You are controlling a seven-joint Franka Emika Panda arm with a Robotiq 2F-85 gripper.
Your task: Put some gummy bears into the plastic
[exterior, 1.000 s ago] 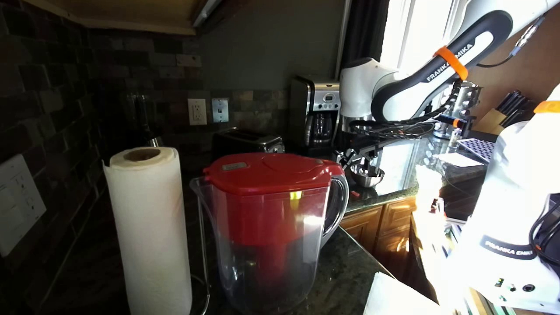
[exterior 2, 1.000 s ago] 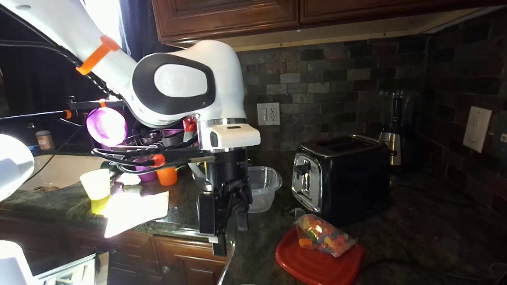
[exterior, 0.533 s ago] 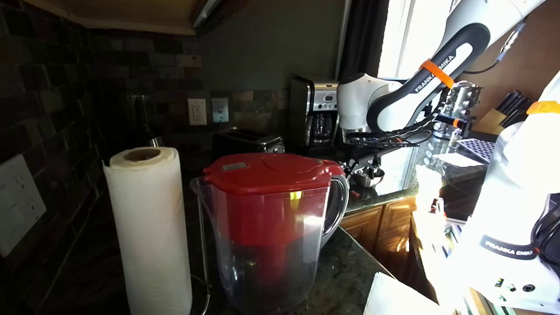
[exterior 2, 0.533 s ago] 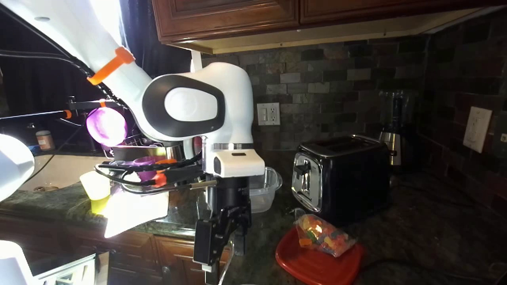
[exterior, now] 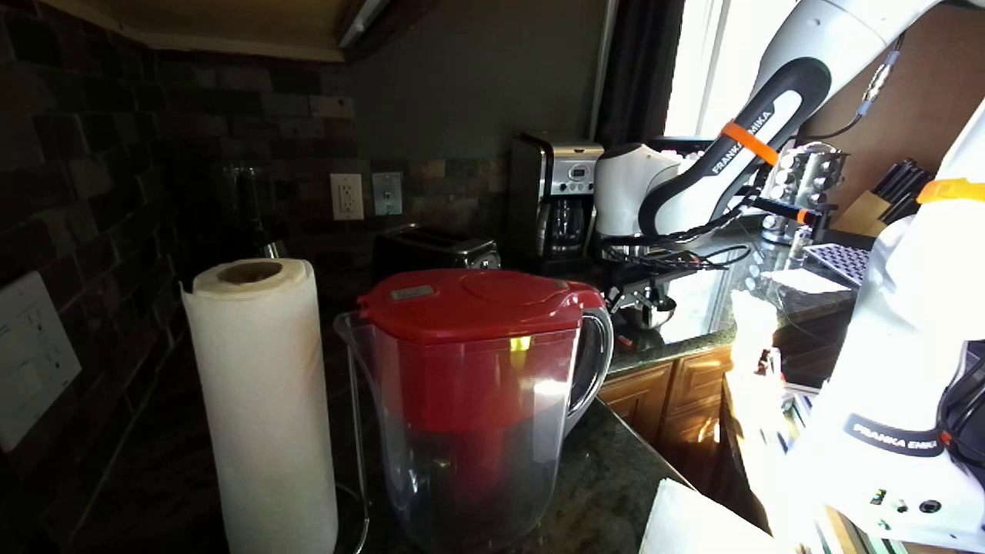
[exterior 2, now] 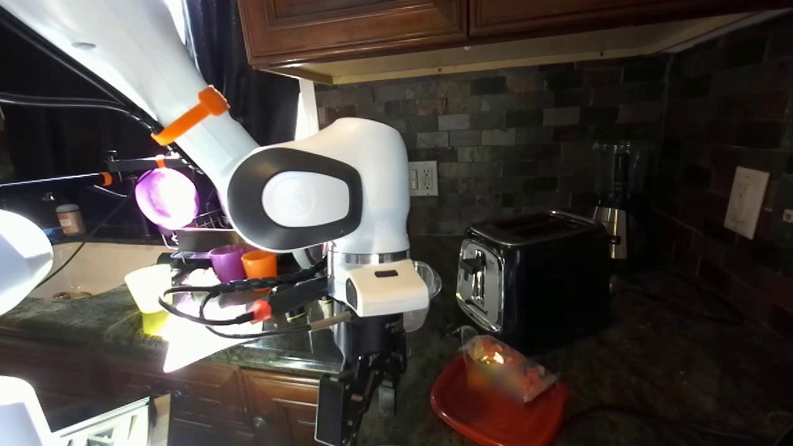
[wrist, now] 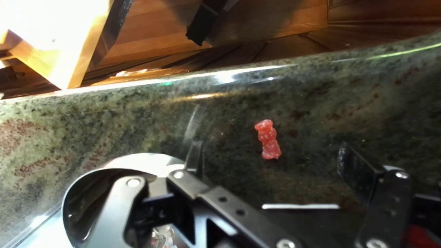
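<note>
"Gripper (wrist: 272, 162) is hanging over the stone counter (wrist: 86, 137), I'm seeing. How are its fingers (wrist: 358, 172) standing?"

"They are standing wide apart. A red gummy bear (wrist: 268, 139) is lying on the stone near the counter's edge; in the wrist view it is showing between the fingers, apart from both."

"What is sitting beside them?"

"A shiny metal bowl (wrist: 148, 160). Its inside is mostly hiding behind the gripper, so I am not reading its contents."

"What else are you finding?"

"In an exterior view a clear bag of gummies (exterior 2: 502, 365), looking blurred, is resting on a red lid (exterior 2: 455, 406) near a black toaster (exterior 2: 545, 279)."

"And where is the plastic container (exterior 2: 432, 280) standing?"

"In that view it is peeking out from behind the arm (exterior 2: 365, 186), clear-walled and mostly hidden."
</note>
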